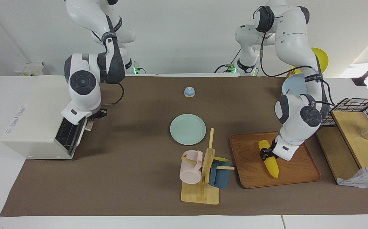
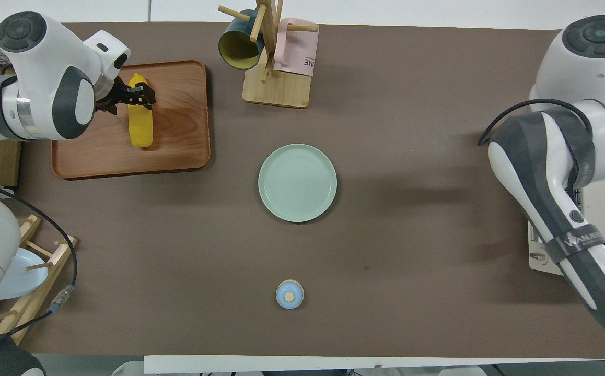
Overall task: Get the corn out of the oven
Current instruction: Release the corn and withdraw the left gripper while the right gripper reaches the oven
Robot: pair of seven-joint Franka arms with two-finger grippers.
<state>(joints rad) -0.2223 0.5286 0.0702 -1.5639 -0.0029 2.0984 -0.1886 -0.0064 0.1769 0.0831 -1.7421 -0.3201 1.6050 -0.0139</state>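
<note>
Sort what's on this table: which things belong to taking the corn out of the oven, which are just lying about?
Job: corn, lying on the wooden tray; oven; left gripper at the corn; right gripper at the oven.
Lying about: green plate, mug rack, blue bell, blue plate.

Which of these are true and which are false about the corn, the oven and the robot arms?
1. The corn lies on the wooden tray. True.
2. The oven door hangs wide open. False: it is tipped up, nearly shut, with the right end effector at its top edge.
3. The pale green plate has nothing on it. True.
4. The pink mug stands on the tray. False: it hangs on the wooden mug rack, beside a dark blue mug.
5. The left end effector is down at the corn. True.
</note>
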